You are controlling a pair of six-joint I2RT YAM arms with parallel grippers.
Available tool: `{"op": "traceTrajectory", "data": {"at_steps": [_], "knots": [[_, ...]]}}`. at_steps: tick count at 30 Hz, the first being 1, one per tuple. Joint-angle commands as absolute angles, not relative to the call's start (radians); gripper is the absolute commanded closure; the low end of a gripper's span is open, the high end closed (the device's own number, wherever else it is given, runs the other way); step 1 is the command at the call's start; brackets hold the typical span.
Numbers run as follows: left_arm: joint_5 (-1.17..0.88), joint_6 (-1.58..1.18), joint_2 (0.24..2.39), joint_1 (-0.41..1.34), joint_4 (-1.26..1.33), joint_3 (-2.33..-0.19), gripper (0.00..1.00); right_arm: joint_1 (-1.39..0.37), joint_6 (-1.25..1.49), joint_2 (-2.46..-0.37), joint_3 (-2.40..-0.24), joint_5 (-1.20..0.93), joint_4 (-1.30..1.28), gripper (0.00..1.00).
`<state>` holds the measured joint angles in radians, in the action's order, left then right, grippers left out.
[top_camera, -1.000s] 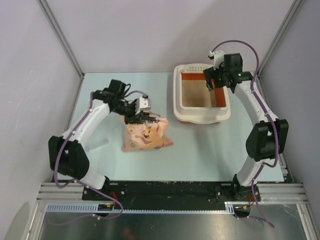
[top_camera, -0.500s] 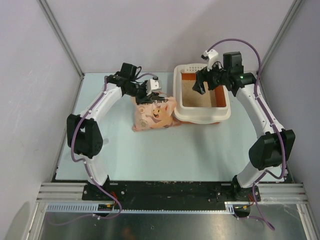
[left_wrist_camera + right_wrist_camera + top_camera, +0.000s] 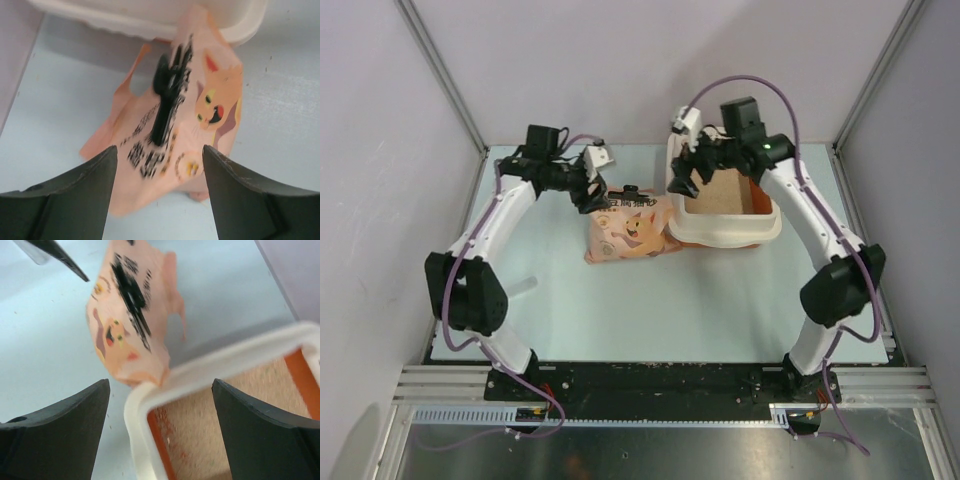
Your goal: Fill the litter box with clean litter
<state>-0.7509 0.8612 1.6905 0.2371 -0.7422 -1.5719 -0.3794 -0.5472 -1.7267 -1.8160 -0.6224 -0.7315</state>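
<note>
L claw (image 3: 592,188): jaws spread wide, nothing pinched. It sits upper left of centre in the top view, just off the top-left corner of the litter bag (image 3: 630,230). In the L wrist view the claw (image 3: 159,150) has both dark fingers (image 3: 80,195) at the bottom edge, w/ the bag (image 3: 215,100) seen through the gap, apart from them. A black clip (image 3: 167,95) sits along the bag's upper part; it's blurred.

L arm: wrist bent toward frame centre, white forearm running down-left to the elbow at mid-left, then back to the base at bottom.

R claw (image 3: 685,180): also spread, gripping nothing. It hangs over the left rim of the litter box (image 3: 725,232), upper centre of the frame. In the R wrist view the claw (image 3: 160,382) frames the box's cream corner (image 3: 225,362); can't tell if it touches.

R arm: wrist arched over the box, forearm sloping down-right to the elbow at mid-right, base at bottom.

The bag lies flat on the pale tabletop (image 3: 650,300), cartoon face up, its right end touching the box's left front corner. The box sits upper centre-right w/ tan litter (image 3: 725,195) covering its floor and orange inner walls showing.
</note>
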Motion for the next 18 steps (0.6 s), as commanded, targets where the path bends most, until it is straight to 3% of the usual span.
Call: {"op": "traceTrajectory", "data": {"at_steps": [1, 8, 18], "knots": [[-0.807, 0.764, 1.609, 0.154, -0.718, -1.529, 0.27, -0.452, -0.637, -1.896, -2.036, -0.689, -0.816, 0.14], [-0.775, 0.64, 1.49, 0.083, -0.692, -1.396, 0.28, -0.526, -0.678, -2.14, -2.348, -0.73, -0.917, 0.21], [-0.736, 0.603, 1.381, 0.083, -0.666, -1.261, 0.32, -0.58, -0.808, -2.169, -2.323, -0.684, -0.951, 0.25]]}}
